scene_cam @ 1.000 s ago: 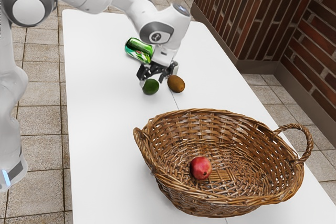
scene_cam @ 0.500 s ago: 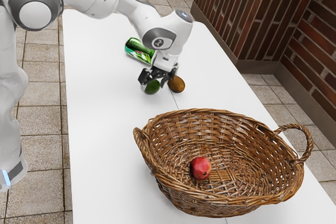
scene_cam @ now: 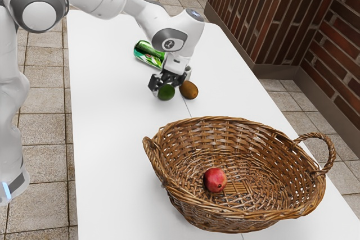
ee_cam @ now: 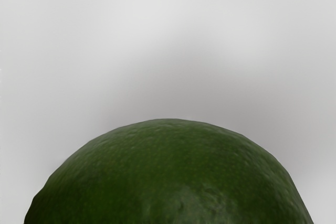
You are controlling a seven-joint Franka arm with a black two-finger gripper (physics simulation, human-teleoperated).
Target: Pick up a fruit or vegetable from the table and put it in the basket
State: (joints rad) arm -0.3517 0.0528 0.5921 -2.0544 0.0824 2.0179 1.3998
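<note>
My gripper is low over the table, with its fingers on two sides of the dark green fruit and shut on it. Whether the fruit touches the tabletop, I cannot tell. In the wrist view the green fruit is large, just under my hand. A brown oval fruit lies close beside the gripper, toward the exterior view's right. The wicker basket stands nearer the exterior camera, with a red fruit inside it.
A green can lies on its side behind the gripper in the exterior view. The basket's looped handle rises at its right end, and another handle is at its left. The white table extends beside the basket.
My hand has shifted slightly and its fingers have drawn together on the green fruit. That fruit has moved a little toward the exterior view's right. The brown fruit, can and basket have stayed put.
</note>
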